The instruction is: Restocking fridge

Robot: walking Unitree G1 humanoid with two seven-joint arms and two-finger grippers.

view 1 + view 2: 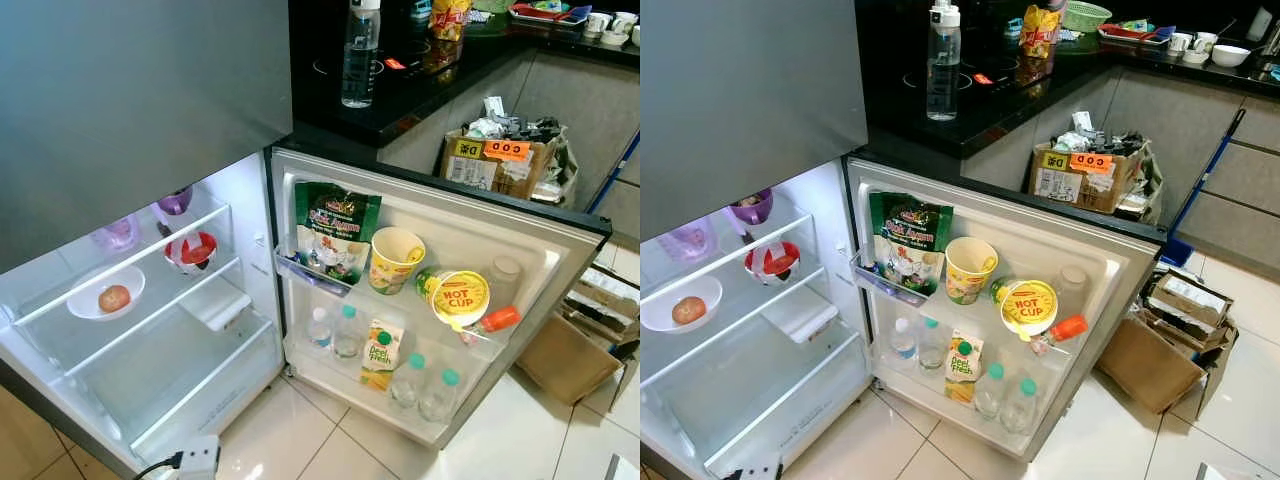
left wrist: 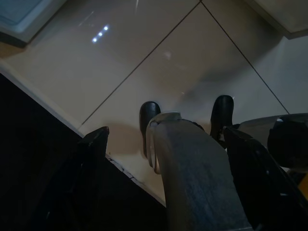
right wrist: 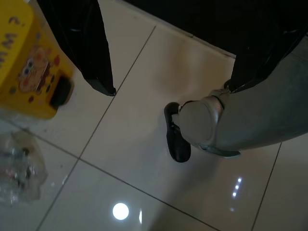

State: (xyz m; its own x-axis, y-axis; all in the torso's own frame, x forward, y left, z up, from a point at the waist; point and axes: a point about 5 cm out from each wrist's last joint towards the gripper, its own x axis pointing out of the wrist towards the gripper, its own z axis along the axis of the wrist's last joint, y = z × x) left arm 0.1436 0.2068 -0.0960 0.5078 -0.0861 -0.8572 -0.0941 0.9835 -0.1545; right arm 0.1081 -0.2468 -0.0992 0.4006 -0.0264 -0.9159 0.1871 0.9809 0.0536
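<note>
The fridge's lower compartment stands open, its door [image 1: 540,235] swung out to the right. The upper door shelf holds a green snack bag [image 1: 335,232], a yellow paper cup [image 1: 395,259], a tipped Hot Cup noodle tub [image 1: 459,297] and an orange-capped bottle [image 1: 492,321]. Below them stand a juice carton [image 1: 381,353] and several small water bottles [image 1: 345,331]. Inside, a white bowl [image 1: 92,305] with a round fruit sits on a glass shelf, with a red bowl [image 1: 191,250] behind it. My left gripper [image 2: 166,130] and right gripper [image 3: 171,90] hang open over the floor tiles, both empty.
A tall water bottle [image 1: 360,52] stands on the black counter [image 1: 400,95]. A cardboard box of rubbish [image 1: 505,160] and flattened boxes [image 1: 570,350] lie right of the door. Part of my left arm shows above the floor. A yellow cartoon container [image 3: 29,67] stands near my right foot.
</note>
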